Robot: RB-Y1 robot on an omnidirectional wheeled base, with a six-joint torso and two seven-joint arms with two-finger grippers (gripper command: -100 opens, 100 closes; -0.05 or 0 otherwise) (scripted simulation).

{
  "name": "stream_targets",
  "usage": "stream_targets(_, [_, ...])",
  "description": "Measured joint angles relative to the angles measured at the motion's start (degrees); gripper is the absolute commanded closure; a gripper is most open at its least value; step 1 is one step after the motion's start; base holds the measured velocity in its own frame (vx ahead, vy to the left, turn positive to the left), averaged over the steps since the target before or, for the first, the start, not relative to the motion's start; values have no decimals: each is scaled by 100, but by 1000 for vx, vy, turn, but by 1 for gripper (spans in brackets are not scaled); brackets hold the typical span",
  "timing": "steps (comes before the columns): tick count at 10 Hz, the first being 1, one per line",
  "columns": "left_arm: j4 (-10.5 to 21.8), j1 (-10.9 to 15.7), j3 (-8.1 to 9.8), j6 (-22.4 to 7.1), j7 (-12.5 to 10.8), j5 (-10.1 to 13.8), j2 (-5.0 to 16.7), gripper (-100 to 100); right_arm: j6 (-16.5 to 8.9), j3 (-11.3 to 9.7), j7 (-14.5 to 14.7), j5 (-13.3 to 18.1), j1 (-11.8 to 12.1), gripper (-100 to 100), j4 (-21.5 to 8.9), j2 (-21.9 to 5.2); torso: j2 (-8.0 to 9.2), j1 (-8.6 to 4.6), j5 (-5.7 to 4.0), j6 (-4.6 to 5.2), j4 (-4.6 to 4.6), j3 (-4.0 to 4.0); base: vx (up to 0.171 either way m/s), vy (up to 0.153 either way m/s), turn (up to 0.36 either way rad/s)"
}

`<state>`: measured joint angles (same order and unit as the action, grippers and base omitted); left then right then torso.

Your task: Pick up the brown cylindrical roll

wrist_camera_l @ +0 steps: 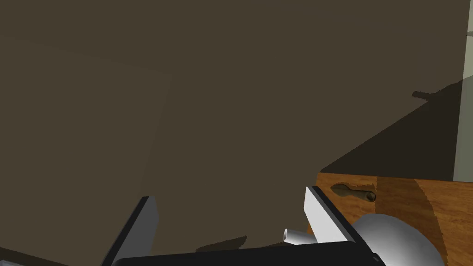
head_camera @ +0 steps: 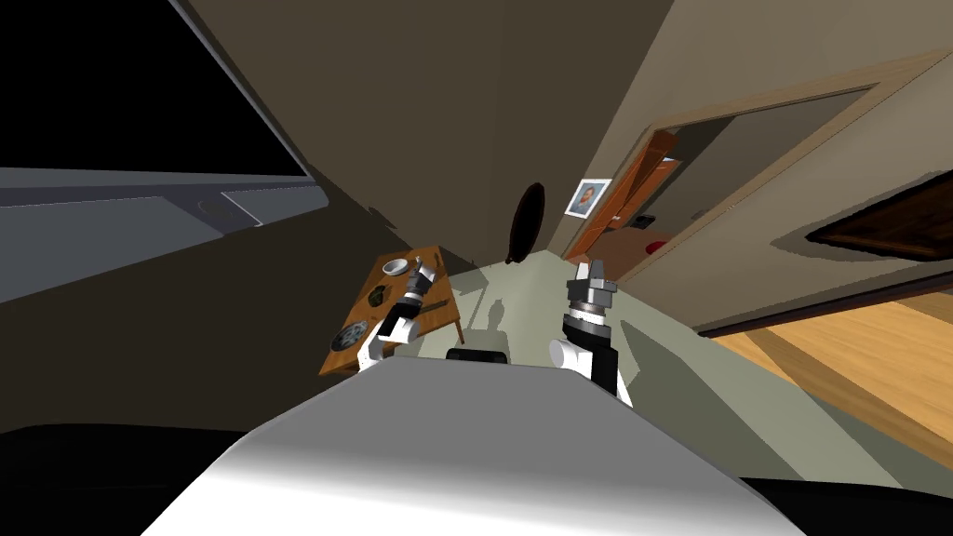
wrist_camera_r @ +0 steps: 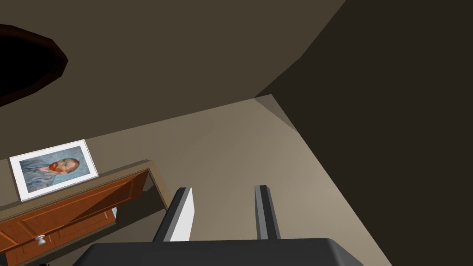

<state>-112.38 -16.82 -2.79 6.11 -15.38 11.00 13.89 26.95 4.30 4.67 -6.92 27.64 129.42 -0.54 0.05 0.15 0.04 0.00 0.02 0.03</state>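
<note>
A small brown elongated thing [wrist_camera_l: 353, 194], seemingly the roll, lies on a wooden table [wrist_camera_l: 415, 208] just past one finger of my left gripper [wrist_camera_l: 227, 194]. That gripper is open with nothing between its fingers and faces a dark brown wall. In the head view the left gripper [head_camera: 426, 270] hovers over the far end of the same table [head_camera: 437, 302]. My right gripper [head_camera: 589, 270] is raised over the floor to the right. In its wrist view the right gripper [wrist_camera_r: 223, 188] stands open with a narrow gap and holds nothing.
A pale round bowl [head_camera: 395, 267] sits at the table's far end, and the bowl [wrist_camera_l: 392, 235] lies close beside my left hand. A dark round dish [head_camera: 350, 335] and a small dark item [head_camera: 379, 296] rest nearer me. An open wooden door [head_camera: 619, 200] stands ahead right.
</note>
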Motion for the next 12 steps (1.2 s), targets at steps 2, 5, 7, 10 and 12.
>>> stream_targets(2, [286,180,17,-269,-49,163,97,-100,0,0,0,0,0,0,0,0,-3,-1,0,0,-1,-2,-19,28,-99])
stream_targets(5, [674,315,26,-573,-131,398,254,-100,0,0,0,0,1,0,0,0,-2,-2,0,-3,0,-1,-22,26,-108])
stream_targets(7, [1011,499,32,-816,-171,567,348,-100,0,0,0,0,1,0,0,0,-3,-1,0,-3,-1,-2,-21,27,-104])
stream_targets(10, [1353,683,79,-1346,-229,819,456,-100,0,0,0,0,0,0,0,0,-1,-3,0,-1,-1,-1,-21,24,-89])
stream_targets(12, [1605,781,88,-1612,-290,1022,612,-100,0,0,0,0,0,0,0,0,-2,-2,0,-2,0,-1,-21,21,-93])
